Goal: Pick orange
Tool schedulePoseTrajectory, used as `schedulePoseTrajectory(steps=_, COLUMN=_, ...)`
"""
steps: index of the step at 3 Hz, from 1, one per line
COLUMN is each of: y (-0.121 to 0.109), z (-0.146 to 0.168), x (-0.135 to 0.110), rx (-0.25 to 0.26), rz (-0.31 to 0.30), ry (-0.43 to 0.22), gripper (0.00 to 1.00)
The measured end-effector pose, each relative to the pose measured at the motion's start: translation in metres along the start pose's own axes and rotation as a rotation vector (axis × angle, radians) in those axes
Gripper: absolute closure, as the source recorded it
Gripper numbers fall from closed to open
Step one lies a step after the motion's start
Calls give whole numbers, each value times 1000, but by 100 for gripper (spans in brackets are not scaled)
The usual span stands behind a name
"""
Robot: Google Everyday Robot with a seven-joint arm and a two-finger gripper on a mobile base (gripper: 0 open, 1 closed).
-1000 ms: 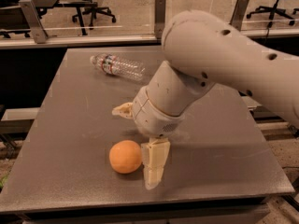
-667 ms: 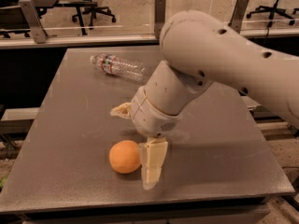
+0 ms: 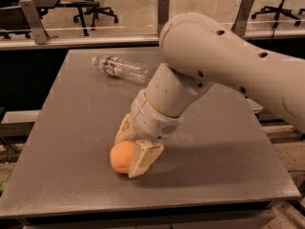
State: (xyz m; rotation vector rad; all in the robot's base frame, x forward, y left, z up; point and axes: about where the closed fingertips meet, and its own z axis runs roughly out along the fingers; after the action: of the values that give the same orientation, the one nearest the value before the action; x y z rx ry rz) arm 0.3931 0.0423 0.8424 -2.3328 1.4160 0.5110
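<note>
The orange is a round, matte fruit resting on the grey table, near its front middle. My gripper is down at the table surface with its cream fingers on either side of the orange. One finger presses on the orange's right front. The other finger is against its back. The gripper is closing on the orange, which still sits on the table. My arm hides the right part of the fruit.
A clear plastic water bottle lies on its side at the back of the table. My large white arm reaches in from the right. A rail and office chairs stand beyond the table's far edge.
The gripper has lowered and moved left over the orange. Its fingers, spread wide before, have closed in on the fruit from both sides.
</note>
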Motion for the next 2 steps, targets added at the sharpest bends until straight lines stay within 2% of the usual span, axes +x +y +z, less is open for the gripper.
schedulePoseTrajectory(steps=1, y=0, z=0, x=-1, rx=-10, rz=8, ry=-7, gripper=71)
schedulePoseTrajectory(steps=2, y=-21, z=-32, x=4, rx=-20, rz=58, ry=-17, gripper=100)
